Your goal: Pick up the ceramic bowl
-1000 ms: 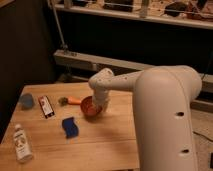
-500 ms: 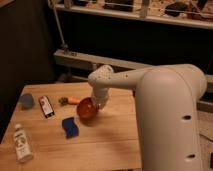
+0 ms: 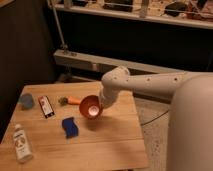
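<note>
The ceramic bowl (image 3: 90,107) is small, round and orange-red with a paler inside. It hangs tilted above the wooden table (image 3: 115,145), its opening facing the camera, and casts a shadow on the wood below. My gripper (image 3: 102,107) is at the bowl's right rim, at the end of the white arm (image 3: 140,85) that reaches in from the right. It is shut on the bowl and mostly hidden behind it.
An orange carrot (image 3: 70,100) lies just left of the bowl. A blue sponge (image 3: 70,127) lies in front of it. A dark packet (image 3: 46,106), a blue-grey cup (image 3: 26,101) and a white bottle (image 3: 21,143) sit at the left.
The bowl has come up off the table in the gripper and tipped so that its inside faces the camera. The other objects have not moved.
</note>
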